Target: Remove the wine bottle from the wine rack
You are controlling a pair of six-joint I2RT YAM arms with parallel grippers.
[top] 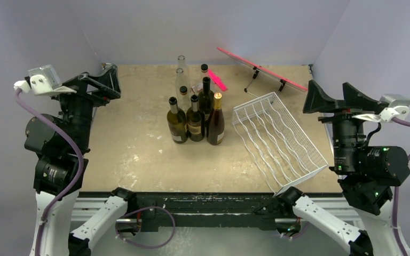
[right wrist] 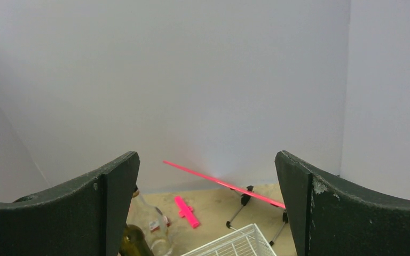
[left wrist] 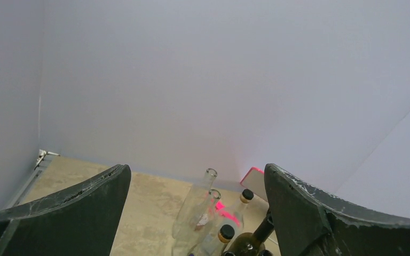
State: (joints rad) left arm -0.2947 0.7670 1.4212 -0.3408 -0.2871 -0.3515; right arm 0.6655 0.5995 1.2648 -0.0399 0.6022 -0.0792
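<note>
The white wire wine rack (top: 278,137) lies on the table right of centre, with no bottle on it; its far corner shows in the right wrist view (right wrist: 235,244). Several wine bottles (top: 195,118) stand upright in a cluster at the table's middle, some dark green, some clear (left wrist: 195,205). My left gripper (top: 102,80) is open and empty, raised at the far left. My right gripper (top: 320,97) is open and empty, raised at the right, beside the rack's far end.
A pink flat board on a black stand (top: 261,69) leans at the back right, also in the right wrist view (right wrist: 224,184). A small pink piece (top: 219,81) lies behind the bottles. White walls enclose the back and sides.
</note>
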